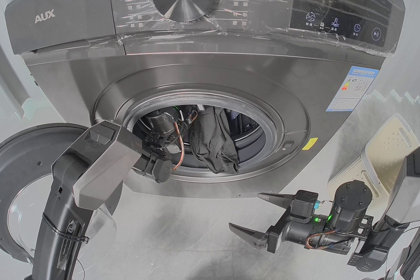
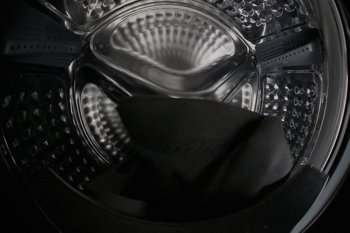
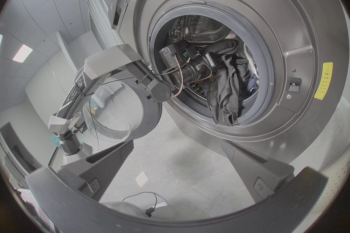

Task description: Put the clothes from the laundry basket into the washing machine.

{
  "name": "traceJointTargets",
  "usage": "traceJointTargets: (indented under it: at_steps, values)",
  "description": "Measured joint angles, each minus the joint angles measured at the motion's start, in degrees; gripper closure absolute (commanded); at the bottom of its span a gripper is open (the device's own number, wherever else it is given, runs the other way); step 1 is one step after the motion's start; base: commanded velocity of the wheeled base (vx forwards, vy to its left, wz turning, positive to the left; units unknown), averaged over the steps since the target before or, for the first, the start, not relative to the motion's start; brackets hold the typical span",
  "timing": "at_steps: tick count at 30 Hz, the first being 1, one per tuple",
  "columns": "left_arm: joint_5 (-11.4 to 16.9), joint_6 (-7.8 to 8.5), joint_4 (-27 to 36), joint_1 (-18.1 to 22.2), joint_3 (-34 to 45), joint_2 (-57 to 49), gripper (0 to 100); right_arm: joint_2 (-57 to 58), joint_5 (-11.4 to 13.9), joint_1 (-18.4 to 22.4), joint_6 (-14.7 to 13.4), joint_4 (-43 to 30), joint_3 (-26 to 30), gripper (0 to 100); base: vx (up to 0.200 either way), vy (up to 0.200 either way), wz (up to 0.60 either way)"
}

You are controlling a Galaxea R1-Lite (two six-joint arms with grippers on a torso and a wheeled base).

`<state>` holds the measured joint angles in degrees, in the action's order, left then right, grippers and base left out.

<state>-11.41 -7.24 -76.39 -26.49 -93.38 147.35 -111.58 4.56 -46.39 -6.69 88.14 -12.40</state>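
Observation:
The grey washing machine (image 1: 210, 71) stands in front of me with its round drum opening (image 1: 262, 136) uncovered. My left gripper (image 1: 199, 112) is inside the opening, half open at a dark garment (image 1: 214, 141) that drapes down over the lower rim. The cloth hides its fingers. From the left wrist, the same dark garment (image 2: 204, 146) lies across the lower part of the shiny drum (image 2: 171, 44). My right gripper (image 1: 243, 211) hangs open and empty, low in front of the machine, to the right of the opening. The right wrist view shows the garment (image 3: 224, 91) inside the opening.
The washer door (image 1: 26, 171) is swung open at the left, beside my left arm. A cream perforated laundry basket (image 1: 385, 154) leans at the right, behind my right arm. Bare grey floor (image 1: 183, 232) lies below the machine.

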Motion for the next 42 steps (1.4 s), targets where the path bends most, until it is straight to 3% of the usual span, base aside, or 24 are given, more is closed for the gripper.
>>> traceJointTargets:
  at_steps: [6,11,14,17,21,27,28,37,42]
  values:
    - [1.01,-2.46,1.37,-1.29,6.28,-1.79,0,-0.07,-0.02,0.00,0.02,0.00,0.00,0,0.000,0.000,0.00]
    - [5.21,-4.04,3.41,-3.13,16.15,-5.45,0,-0.07,-0.02,0.00,0.00,0.00,0.00,0,0.000,0.000,0.00]
    - [7.36,-4.14,3.94,-4.12,21.16,-7.35,0,-0.11,0.00,0.00,0.00,0.00,0.00,0,0.000,0.000,0.00]
    - [9.41,-3.34,4.13,-5.12,25.20,-8.51,0,-0.13,-0.02,-0.02,0.02,0.00,-0.05,0,0.000,0.000,0.00]
    - [9.91,-2.04,4.00,-5.80,27.34,-8.44,0,-0.13,0.00,-0.22,0.00,0.00,-0.09,0,0.000,0.000,0.00]
    - [9.83,1.52,4.10,-5.64,27.04,-6.47,0,-0.13,0.00,-0.33,-0.22,0.00,-0.13,0,0.000,0.000,0.00]
    - [9.85,1.83,4.43,-5.51,26.76,-6.11,100,-0.13,0.00,-0.35,-0.22,0.00,-0.20,0,0.000,0.000,0.00]
    - [9.36,1.50,4.07,-4.77,21.31,-3.30,100,-0.13,0.00,-0.48,-0.26,0.07,-0.63,0,0.000,0.000,0.00]
    - [6.33,1.30,3.88,-3.83,11.90,-0.96,100,-0.13,-0.02,-0.50,-0.26,0.10,-0.91,0,0.000,0.000,0.00]
